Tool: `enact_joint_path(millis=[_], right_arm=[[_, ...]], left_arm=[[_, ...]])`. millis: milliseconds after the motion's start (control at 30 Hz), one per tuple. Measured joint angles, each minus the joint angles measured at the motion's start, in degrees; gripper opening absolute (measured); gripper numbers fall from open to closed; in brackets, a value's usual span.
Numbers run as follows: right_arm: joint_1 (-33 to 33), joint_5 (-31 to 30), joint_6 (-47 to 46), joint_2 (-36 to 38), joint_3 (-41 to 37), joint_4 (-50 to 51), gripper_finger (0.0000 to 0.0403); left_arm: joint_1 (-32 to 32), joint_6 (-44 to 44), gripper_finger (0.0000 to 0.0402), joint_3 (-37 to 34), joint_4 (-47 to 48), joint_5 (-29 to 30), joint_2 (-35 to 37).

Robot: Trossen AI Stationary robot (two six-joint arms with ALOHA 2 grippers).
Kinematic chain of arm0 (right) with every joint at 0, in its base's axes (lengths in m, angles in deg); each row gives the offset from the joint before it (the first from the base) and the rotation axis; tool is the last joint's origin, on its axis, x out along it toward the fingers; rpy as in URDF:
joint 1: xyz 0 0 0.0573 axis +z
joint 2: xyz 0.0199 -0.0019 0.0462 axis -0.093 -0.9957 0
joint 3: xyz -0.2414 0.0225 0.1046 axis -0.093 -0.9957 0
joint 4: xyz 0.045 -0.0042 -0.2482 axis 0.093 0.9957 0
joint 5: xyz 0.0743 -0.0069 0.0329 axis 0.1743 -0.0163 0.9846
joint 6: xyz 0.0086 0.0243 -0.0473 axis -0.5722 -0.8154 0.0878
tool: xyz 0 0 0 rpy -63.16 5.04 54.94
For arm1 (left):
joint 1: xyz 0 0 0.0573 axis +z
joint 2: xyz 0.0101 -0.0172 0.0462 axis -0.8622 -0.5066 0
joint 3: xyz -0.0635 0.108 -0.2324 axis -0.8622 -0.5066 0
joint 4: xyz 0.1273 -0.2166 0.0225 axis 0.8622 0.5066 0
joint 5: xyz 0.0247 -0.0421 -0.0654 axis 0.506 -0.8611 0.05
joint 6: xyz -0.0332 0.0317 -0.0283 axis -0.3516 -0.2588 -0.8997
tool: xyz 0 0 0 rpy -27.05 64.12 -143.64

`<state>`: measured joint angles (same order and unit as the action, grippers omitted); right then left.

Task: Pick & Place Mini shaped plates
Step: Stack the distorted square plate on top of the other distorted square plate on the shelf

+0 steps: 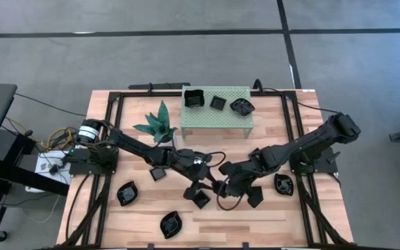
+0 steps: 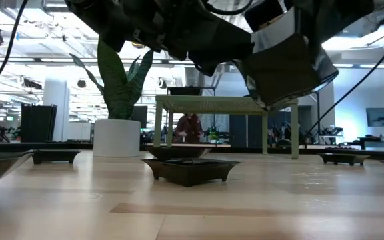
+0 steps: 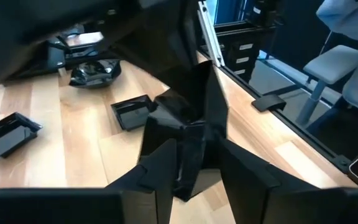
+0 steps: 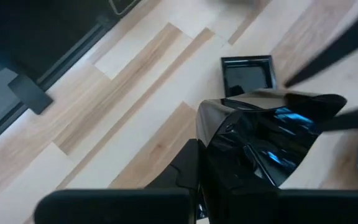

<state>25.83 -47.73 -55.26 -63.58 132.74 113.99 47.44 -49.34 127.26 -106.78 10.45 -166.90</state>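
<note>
from my remote station i see both arms meeting low over the middle of the wooden table [image 1: 276, 215]. the right gripper [image 1: 226, 187] is pinched tight on a glossy black mini plate [image 4: 263, 146], which it holds clear of the boards; the low view shows that plate [image 2: 289, 67] hanging tilted in the air. the left gripper [image 1: 201, 182] reaches in from the other side, its fingers [image 3: 166, 168] set about the same plate [image 3: 191, 124]; i cannot tell whether they are spread or gripping. three more plates sit on top of the green perforated shelf [image 1: 217, 117] at the far side. others lie scattered on the table: a square one [image 1: 157, 174] near the left arm, two leaf-like ones [image 1: 126, 194] toward the front left, a square one [image 1: 201, 200] just below the grippers, and one [image 1: 283, 184] beside the right arm. the plant [image 1: 157, 123] stands left of the shelf.
</note>
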Motion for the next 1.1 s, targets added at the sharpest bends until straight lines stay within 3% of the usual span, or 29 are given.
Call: enact_joint_path(millis=[333,500,900,1100], right_arm=[[-1.35,-0.06,0.34,0.0,-0.02,-2.2,0.0008],[-1.75,-0.21,0.29,0.0,-0.02,-2.58,0.0032],[-2.12,-4.39,0.26,1.16,1.39,-1.53,0.0099],[-1.93,-5.86,-4.32,1.58,11.06,11.88,0.0103]], left_arm=[[-0.02,0.18,0.0055,0.0,-0.04,-1.76,0.02],[0.01,0.12,0.0011,0.0,-0.03,-2.95,0.02],[-3.37,-3.26,0.0008,0.0,-0.46,-1.65,0.13],[-6.02,-4.9,0.0007,0.0,0.16,4.62,0.04]])
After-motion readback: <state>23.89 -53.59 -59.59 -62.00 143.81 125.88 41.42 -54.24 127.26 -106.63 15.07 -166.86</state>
